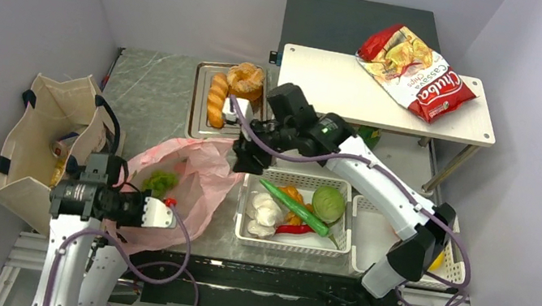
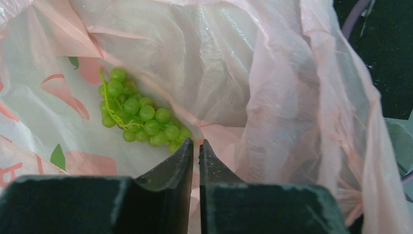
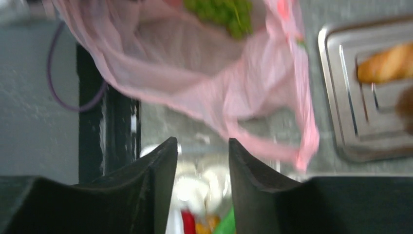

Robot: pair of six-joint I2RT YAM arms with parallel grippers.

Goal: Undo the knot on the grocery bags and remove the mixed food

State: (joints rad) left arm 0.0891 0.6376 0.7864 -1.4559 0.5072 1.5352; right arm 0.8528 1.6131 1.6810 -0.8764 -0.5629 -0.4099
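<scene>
The pink plastic bag (image 1: 203, 171) lies open at the table's middle left, with green grapes (image 1: 160, 181) inside. My left gripper (image 1: 174, 213) is at the bag's near rim. In the left wrist view it (image 2: 196, 142) is nearly shut with nothing between its fingertips, just in front of the grapes (image 2: 139, 119). My right gripper (image 1: 242, 161) is open and empty, hovering between the bag's right edge and the white basket (image 1: 247, 199). In the right wrist view it (image 3: 203, 141) is above blurred garlic, beside the bag (image 3: 195, 73). The beige tote (image 1: 42, 125) stands at the left.
The white basket holds garlic (image 1: 265, 211), a long green vegetable (image 1: 296, 209), a cabbage (image 1: 328, 204) and a red pepper (image 1: 293, 229). A metal tray (image 1: 197, 121) holds a baguette (image 1: 216, 99) and a ring bun (image 1: 246, 79). Cassava chips (image 1: 416, 73) lie on a white shelf (image 1: 327, 88). Another basket (image 1: 374, 235) stands at the right.
</scene>
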